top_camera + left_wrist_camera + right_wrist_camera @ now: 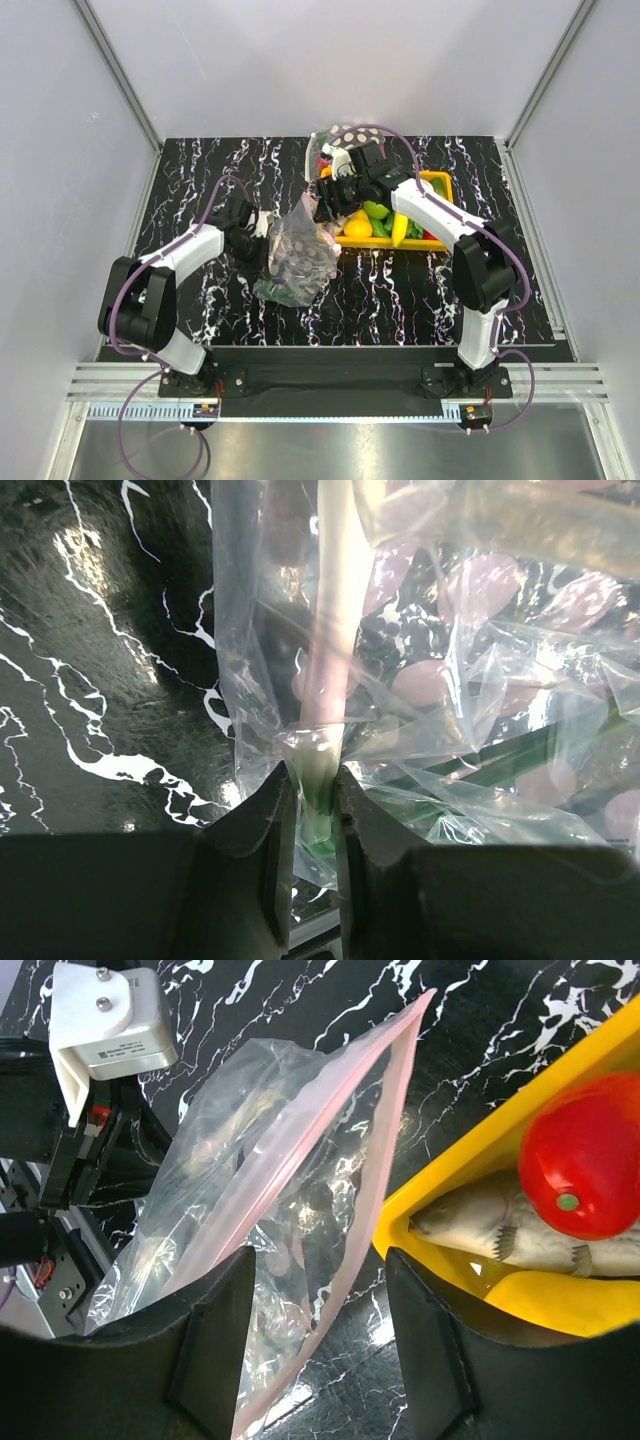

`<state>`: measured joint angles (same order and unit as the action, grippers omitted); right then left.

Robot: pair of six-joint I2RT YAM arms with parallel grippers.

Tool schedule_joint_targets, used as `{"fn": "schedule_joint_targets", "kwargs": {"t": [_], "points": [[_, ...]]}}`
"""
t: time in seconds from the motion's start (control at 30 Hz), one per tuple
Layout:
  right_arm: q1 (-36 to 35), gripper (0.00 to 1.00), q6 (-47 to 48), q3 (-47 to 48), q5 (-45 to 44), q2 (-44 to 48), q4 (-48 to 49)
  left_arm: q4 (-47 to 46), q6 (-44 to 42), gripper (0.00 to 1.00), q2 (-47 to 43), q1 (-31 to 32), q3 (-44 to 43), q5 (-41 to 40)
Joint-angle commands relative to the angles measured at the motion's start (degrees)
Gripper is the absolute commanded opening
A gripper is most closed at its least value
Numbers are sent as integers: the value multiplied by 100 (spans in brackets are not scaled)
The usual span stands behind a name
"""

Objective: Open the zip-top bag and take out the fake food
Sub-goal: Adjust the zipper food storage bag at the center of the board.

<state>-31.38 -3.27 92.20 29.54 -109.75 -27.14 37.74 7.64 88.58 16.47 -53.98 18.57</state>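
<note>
The zip-top bag point(297, 252) lies crumpled on the black marbled table, its mouth gaping in the right wrist view. My left gripper point(318, 772) is shut on the bag's left edge; it shows in the top view as well point(257, 226). My right gripper point(318, 1260) stands open over the bag's mouth point(300, 1170), and a pink zip strip point(392, 1160) runs loose between its fingers. Fake food lies in the yellow tray point(470, 1150): a red tomato point(585, 1160), plus green point(376, 210) and yellow point(400, 230) pieces. A green shape point(280, 292) shows through the bag's near end.
A bag with large polka dots point(340, 134) stands behind the tray at the far edge of the table. The left arm's white wrist camera housing point(100, 1020) sits close to the bag's left side. White walls ring the table.
</note>
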Motion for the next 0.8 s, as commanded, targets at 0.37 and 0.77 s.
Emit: {"fn": "schedule_joint_targets", "kwargs": {"t": [0.37,0.77], "points": [[-308,70,537,-150,-56,183,226,-73,-131,10,-42,85,-227,-2],[-659,61,362,87,1010,-309,332,-56,-210,10,90,172,-535,24]]}}
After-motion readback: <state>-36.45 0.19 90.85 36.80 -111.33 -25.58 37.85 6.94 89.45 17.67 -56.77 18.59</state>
